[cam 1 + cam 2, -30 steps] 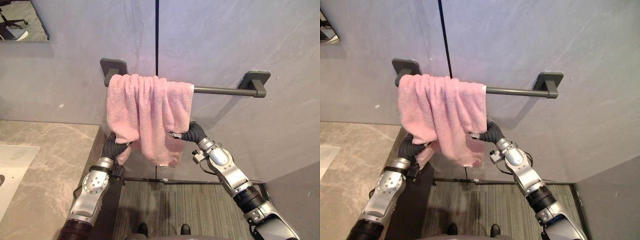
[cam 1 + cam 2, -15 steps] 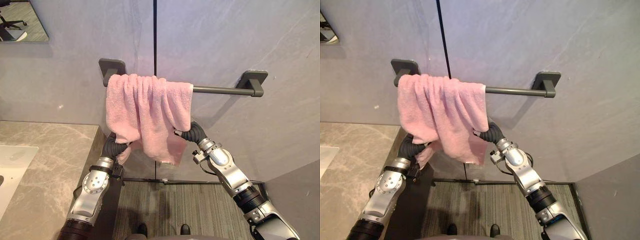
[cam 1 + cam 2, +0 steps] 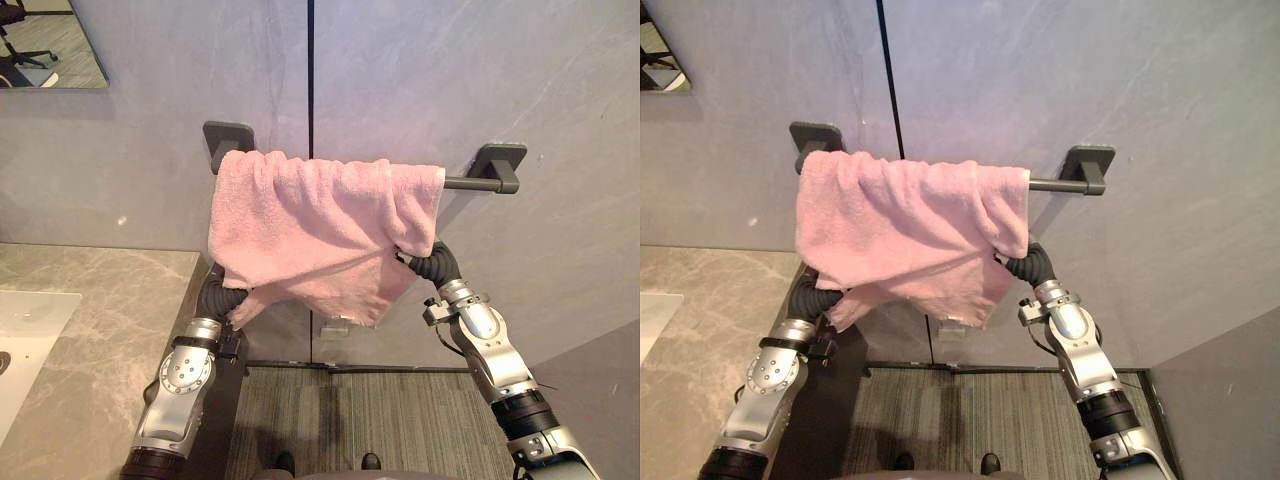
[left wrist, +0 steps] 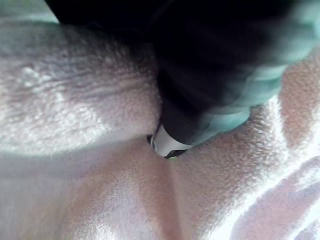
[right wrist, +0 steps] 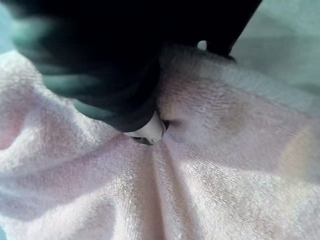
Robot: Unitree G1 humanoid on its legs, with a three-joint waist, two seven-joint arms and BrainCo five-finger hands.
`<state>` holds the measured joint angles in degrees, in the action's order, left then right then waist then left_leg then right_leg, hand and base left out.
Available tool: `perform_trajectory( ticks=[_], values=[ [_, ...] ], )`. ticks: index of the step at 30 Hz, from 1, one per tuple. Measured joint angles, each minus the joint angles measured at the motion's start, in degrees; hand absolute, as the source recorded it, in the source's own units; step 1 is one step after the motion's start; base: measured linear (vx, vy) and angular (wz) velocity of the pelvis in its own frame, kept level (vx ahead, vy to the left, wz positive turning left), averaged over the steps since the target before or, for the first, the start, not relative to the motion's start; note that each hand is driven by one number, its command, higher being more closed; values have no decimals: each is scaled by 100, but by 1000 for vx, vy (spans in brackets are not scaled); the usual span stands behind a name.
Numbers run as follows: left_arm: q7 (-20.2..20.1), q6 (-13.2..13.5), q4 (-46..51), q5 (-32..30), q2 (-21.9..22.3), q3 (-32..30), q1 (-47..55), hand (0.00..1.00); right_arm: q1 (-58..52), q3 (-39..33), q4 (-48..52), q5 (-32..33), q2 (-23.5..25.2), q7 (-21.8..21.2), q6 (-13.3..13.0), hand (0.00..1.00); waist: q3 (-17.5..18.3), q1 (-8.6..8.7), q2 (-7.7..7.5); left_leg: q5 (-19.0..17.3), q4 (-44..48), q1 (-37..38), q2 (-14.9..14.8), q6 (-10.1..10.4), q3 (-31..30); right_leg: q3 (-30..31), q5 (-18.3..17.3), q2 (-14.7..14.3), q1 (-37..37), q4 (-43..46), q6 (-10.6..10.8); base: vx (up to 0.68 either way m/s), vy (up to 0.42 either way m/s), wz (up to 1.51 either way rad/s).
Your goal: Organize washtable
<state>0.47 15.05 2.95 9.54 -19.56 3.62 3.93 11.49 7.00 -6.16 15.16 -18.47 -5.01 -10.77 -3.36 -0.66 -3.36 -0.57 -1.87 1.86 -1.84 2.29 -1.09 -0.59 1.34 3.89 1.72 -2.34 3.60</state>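
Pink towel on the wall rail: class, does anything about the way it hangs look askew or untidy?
Yes. The pink towel lies bunched and creased along the towel rail, and its lower edge is uneven, sagging to a low corner right of the middle.
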Motion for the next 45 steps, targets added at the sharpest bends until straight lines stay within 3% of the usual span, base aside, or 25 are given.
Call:
perform_trajectory(
  ticks=[9,19,33,45],
  values=[
    [-169,29,46,8,387,52,-45,100,-17,-404,6,19,46,2,-1,100,-5,72,18,0,-5,7,34,0,7,1,-3,4,-3,4,4,0,0,0],
    [-171,-27,-298,157,649,59,-135,100,-17,-422,-319,220,130,2,5,100,-40,275,116,-6,-24,53,43,-3,52,55,-17,13,-5,31,22,-11,-1,-3],
    [-169,-123,-1201,338,979,-4,-250,100,-22,-407,-609,176,261,-145,102,100,-55,285,157,-38,-50,52,75,-40,48,44,-143,40,-87,173,42,0,0,0],
    [-168,-121,-1473,321,1161,-150,-225,100,-196,-368,-648,98,480,-158,-4,100,27,287,258,-29,-154,109,67,-35,-19,-81,-141,34,9,56,39,-2,-5,2]
  ],
)
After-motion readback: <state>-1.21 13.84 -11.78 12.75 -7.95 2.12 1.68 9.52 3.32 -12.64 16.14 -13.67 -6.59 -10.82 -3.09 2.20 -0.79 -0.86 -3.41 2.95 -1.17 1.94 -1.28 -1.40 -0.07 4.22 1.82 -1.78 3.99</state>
